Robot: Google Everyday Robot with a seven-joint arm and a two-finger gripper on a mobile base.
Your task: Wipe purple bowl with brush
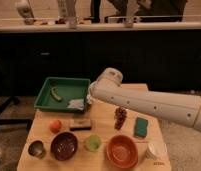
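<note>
We find the claw (87, 99) at the end of the long white arm (154, 105), hanging over the right edge of the green rectangular tray (61, 92) at the back left of the wooden table (101, 117). Its fingers are largely hidden behind the arm's rounded wrist; we take them to be pressed together, and we cannot make out anything held between them.

The round, deep, glossy dark purple bowl (64, 146) sits well apart from the claw, toward the front left of the table and nearer to us than the tray. It stands upright, its inside dark with a few pale glints. Just to its left is a small metal cup (36, 148), and to its right a small pale green cup (93, 143), then the wide orange bowl (122, 151). Behind it lie a small orange fruit (55, 125) and a flat brown block (80, 123).

We cannot pick out the brush with any certainty. A crumpled pale object (76, 104) lies in the tray beside the claw.
</note>
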